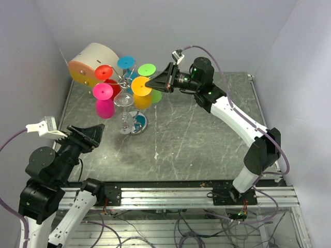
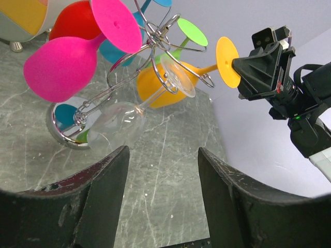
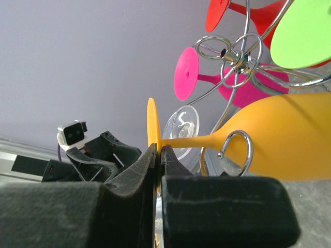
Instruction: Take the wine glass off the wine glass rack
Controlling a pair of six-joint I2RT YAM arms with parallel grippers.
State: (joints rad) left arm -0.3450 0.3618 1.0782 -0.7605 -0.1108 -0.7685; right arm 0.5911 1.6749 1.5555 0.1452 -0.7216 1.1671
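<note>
Starting at the 8 o'clock corner of the table (image 1: 207, 139), you have the left gripper (image 1: 97, 135) hovering high, its fingers (image 2: 93, 201) spread wide with nothing between them, pointed toward 1 o'clock. Up at 11 o'clock a beige drum (image 1: 95, 58) with an orange face sits in the back corner. Just off its 4 o'clock side stands the wine glass rack (image 2: 155, 37), its chrome base on the table and glasses hanging from its curled wire arms. On the side nearest your left arm hangs a pink glass (image 2: 59, 67), with a red glass (image 2: 77, 20) behind it. A clear glass (image 2: 121, 121) slopes down toward the base, and a blue glass (image 1: 125, 62) and a green glass (image 1: 147, 68) show their feet at the back. The orange wine glass (image 3: 274, 137) hangs at the rack's 3 o'clock side, tilted, its stem lying in a curled wire arm, bowl toward the central stem and foot outward. Your right gripper (image 3: 159, 155) reaches in from 2 o'clock, its fingers pinched almost together on the orange foot, just beside where the stem joins it.
</note>
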